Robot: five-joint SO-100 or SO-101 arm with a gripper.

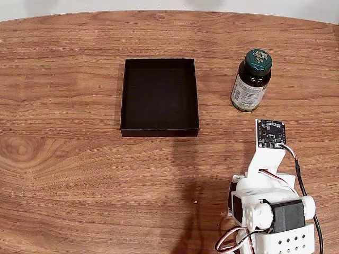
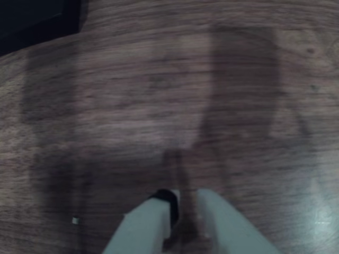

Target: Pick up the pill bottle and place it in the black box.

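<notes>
The pill bottle (image 1: 251,80), dark green with a green lettered cap and a white label, stands upright on the wooden table at the far right in the fixed view. To its left, a short gap away, lies the black box (image 1: 159,97) with nothing inside; its corner (image 2: 32,18) shows at the wrist view's top left. The white arm (image 1: 267,206) is folded at the near right, its camera board (image 1: 270,133) a little in front of the bottle. In the wrist view my gripper (image 2: 185,197) hangs over bare wood, its white fingers (image 2: 151,225) together with nothing between them.
The wooden table (image 1: 79,174) stretches bare to the left and in front of the box. A tiny pale speck (image 1: 195,201) lies on the wood near the arm's base. Cables (image 1: 302,185) run along the arm's right side.
</notes>
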